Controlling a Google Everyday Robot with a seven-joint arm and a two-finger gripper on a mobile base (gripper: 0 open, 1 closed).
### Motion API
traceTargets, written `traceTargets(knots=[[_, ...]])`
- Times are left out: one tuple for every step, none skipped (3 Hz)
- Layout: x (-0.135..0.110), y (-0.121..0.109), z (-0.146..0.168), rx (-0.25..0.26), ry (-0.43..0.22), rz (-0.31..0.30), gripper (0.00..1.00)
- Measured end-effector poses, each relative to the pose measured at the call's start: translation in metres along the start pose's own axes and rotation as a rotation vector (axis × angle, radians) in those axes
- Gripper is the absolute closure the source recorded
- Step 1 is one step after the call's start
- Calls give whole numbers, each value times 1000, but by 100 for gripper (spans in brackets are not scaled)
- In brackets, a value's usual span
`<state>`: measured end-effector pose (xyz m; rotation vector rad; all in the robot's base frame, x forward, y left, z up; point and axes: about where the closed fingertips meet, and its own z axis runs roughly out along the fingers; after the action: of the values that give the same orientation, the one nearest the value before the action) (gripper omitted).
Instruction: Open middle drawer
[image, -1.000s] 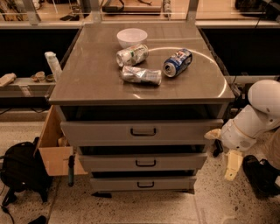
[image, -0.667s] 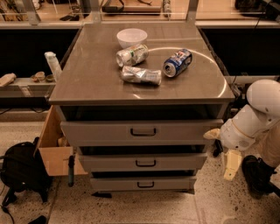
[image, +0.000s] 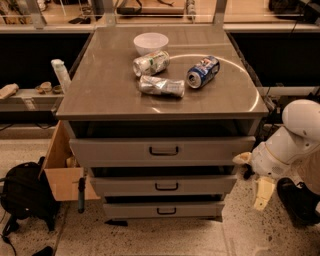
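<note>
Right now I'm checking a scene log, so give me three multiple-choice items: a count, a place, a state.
1. How many cans lie on the countertop? A one; B five; C three.
2. Where is the gripper? A on the countertop; B low, right of the cabinet; C on a drawer handle.
3. The blue can is: A on its side; B upright; C atop another can.
Key: C, two silvery and one blue; B, it hangs beside the cabinet, apart from the middle drawer; A, its side rests on the countertop.

The cabinet top (image: 100, 95) holds a white bowl (image: 151, 42), two crushed cans (image: 151, 63) (image: 161, 86) and a blue can (image: 203, 71); end effector (image: 262, 196) low at right.
</note>
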<state>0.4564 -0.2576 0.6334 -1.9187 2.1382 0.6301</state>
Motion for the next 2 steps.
traceTargets(knots=[[10, -3, 12, -2, -7, 25, 0], [18, -8, 25, -10, -20, 34, 0]])
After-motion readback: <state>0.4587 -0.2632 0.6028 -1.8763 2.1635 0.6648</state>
